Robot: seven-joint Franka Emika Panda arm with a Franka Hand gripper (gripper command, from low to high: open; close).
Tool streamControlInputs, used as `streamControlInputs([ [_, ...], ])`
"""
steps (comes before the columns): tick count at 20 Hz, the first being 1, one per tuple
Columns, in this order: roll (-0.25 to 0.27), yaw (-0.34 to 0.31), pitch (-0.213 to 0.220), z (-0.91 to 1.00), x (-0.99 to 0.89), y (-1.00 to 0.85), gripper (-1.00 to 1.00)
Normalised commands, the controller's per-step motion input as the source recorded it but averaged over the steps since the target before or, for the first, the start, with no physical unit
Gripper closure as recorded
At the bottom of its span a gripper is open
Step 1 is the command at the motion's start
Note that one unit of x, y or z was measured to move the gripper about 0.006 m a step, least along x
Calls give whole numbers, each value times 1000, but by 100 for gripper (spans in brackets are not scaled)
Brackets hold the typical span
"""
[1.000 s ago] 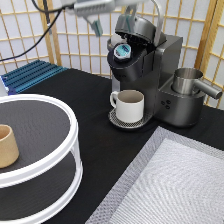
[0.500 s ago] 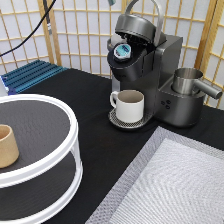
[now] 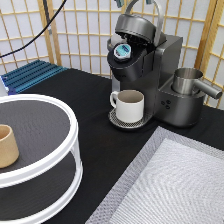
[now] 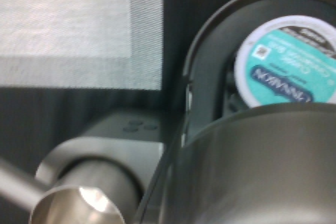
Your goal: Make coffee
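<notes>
Exterior view shows just the tips of the jaws; the coffee pod (image 3: 122,50) sits in the open brewer (image 3: 150,75).

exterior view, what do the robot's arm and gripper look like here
The exterior view shows the gripper's fingertips at the top edge, but not the arm. A thin black cable shows, curving across the screen at the exterior view's top left. It may belong to the rig.

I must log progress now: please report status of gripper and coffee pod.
Gripper fingertips just visible in exterior view. Coffee pod seated in open coffee machine. Mug under spout.
</notes>
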Motion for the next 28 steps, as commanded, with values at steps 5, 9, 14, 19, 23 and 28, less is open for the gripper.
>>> streamControlInputs([
  [5, -72, -24, 0, -124, 68, -36, -100],
  [9, -64, 43, 0, -435, 0, 0, -100],
  [14, -43, 86, 0, -215, 0, -173, -100],
  [19, 35, 104, 3, -361, -11, -765, -100],
  [23, 52, 100, 0, -556, 7, -688, -100],
  [28, 15, 84, 0, -196, 29, -346, -100],
])
